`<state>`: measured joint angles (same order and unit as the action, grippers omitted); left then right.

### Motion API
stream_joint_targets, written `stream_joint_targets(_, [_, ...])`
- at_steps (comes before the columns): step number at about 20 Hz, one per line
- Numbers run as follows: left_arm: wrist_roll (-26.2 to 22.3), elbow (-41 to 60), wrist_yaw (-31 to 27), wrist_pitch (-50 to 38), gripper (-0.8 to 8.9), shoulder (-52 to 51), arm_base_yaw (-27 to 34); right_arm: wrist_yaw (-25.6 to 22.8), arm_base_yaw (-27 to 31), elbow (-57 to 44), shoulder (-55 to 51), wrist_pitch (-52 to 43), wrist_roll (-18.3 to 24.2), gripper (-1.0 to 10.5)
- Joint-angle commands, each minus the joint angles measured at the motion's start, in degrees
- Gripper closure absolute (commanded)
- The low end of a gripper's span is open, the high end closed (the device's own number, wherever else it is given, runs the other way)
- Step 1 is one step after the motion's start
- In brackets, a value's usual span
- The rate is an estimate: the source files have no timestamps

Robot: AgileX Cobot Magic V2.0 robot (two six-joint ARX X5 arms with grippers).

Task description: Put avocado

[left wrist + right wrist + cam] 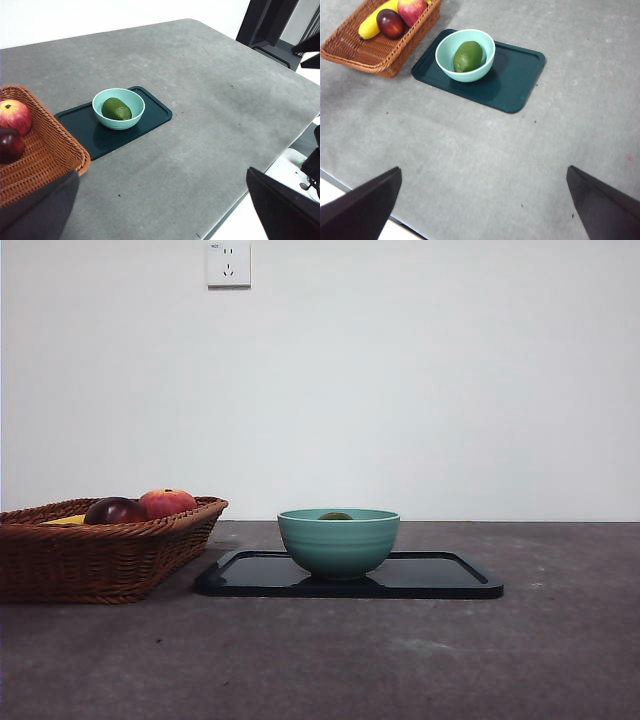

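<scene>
- Nearest the lens are my own black jaws: my left claw [160, 210] and my right claw [482, 210] each stand spread wide apart with nothing between them, raised well above the grey table [420, 660] and away from everything on it.
- The avocado [468, 56] lies on its side inside the teal bowl [446, 50], dark green and dull, resting on the bowl's floor. From the front only its top shows above the rim.
- The bowl stands upright on the dark tray [520, 80], near the tray's middle; both ends of the tray are bare.
- The tray lies flat on the table, just beside the wicker basket [370, 52], one corner close to the basket's wall.
- In the basket lie a dark maroon fruit [390, 23], a red-orange apple [412, 10] touching it, and a banana [370, 26] beside them.
- On the white wall behind the table is a socket [228, 263].
</scene>
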<state>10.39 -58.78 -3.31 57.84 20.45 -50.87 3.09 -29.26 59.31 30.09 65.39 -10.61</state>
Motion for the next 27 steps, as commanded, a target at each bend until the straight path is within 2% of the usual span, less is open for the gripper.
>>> stream_joint_targets(1, [-0.5, -0.5, -0.4, -0.6, 2.57, 0.0, -0.4, 0.2, -0.4, -1.2, -1.2, -0.5, -1.2, 3.6])
stream_joint_targets(5, [-0.3, -0.5, -0.4, -0.7, 2.65, 0.0, -0.4, 0.1, -0.4, -1.4, -1.8, -0.6, -1.1, 3.6])
stream_joint_targets(6, [-0.4, -0.5, -0.4, -0.6, 3.53, 0.0, -0.4, 0.1, -0.4, -1.4, -1.8, -0.6, -1.1, 4.4])
stream_joint_targets(7, [-0.4, -0.5, -0.4, -0.4, 5.24, 0.0, -0.4, 0.1, -0.4, -1.4, -1.8, -0.6, -1.1, 6.3])
stream_joint_targets(8, [-0.4, -0.5, -0.4, -0.3, 7.70, 0.0, -0.4, 0.1, -0.4, -1.4, -1.8, -0.6, -1.1, 9.1])
stream_joint_targets(10, [-0.3, -0.5, -0.4, -0.5, 7.97, 0.0, -0.4, 0.0, -0.4, -1.4, -1.8, -1.0, -0.9, 9.3])
stream_joint_targets(23, [-0.3, -0.5, -0.4, -0.4, 7.95, 0.0, -0.4, -0.1, -0.4, -1.4, -1.8, -1.1, -1.0, 9.3])
stream_joint_targets(25, [-0.3, -0.5, -0.1, -0.4, 7.95, 0.0, 2.3, -0.1, -0.4, -1.4, -1.8, -1.1, -1.0, 9.3])
stream_joint_targets(27, [-0.3, -0.5, -0.1, -0.4, 7.95, 0.4, 8.1, -0.1, -0.4, -1.4, -1.8, -1.1, -1.0, 9.3])
